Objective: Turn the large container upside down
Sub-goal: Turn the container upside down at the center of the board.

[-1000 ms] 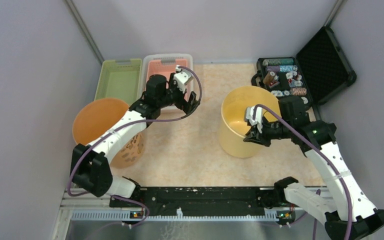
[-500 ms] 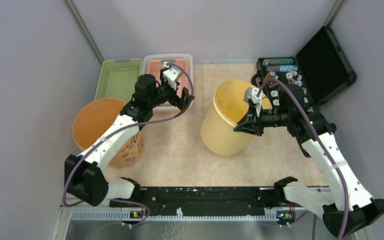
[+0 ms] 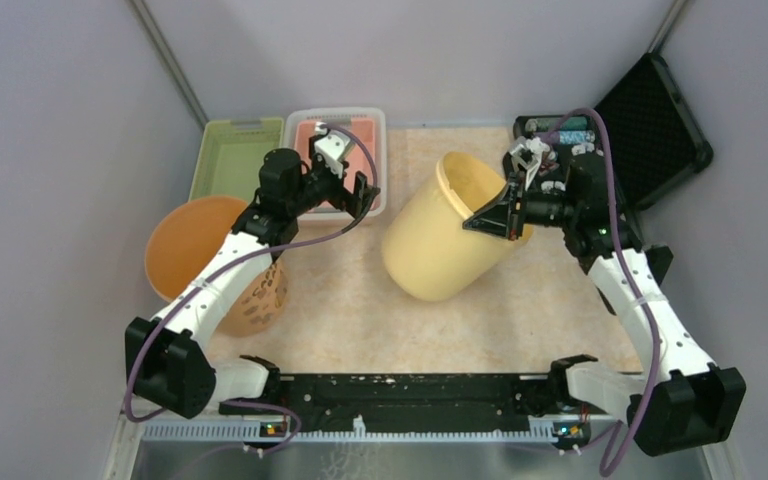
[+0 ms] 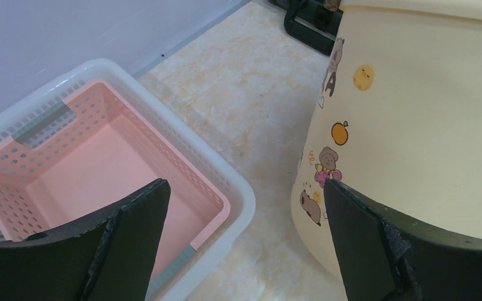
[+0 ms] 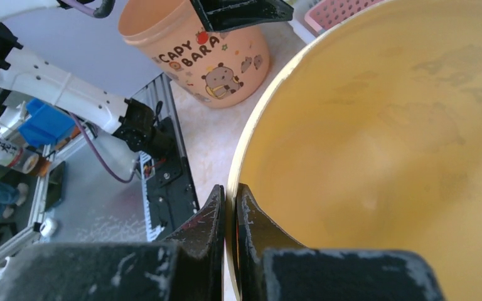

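The large container (image 3: 438, 243) is a pale yellow bucket with cartoon stickers. It is tilted well over at the table's middle, mouth toward the back right and base toward the front left. My right gripper (image 3: 492, 217) is shut on its rim, one finger inside and one outside; the wrist view shows the rim pinched in that gripper (image 5: 231, 192) and the yellow inside (image 5: 383, 125). My left gripper (image 3: 358, 198) hangs open by the pink basket, just left of the container. In the left wrist view the container's wall (image 4: 414, 125) stands close behind the right finger of that gripper (image 4: 245, 188), which holds nothing.
A pink basket (image 3: 312, 130) in a white tray and a green basket (image 3: 238, 155) sit at the back left. An orange "Capybara" bucket (image 3: 210, 250) stands upright at the left under the left arm. An open black case (image 3: 650, 110) of small items lies at the back right.
The right gripper has risen and swung toward the back with the rim, tipping the container from upright to strongly tilted and shifting it left. The left gripper drew back a little to the left.
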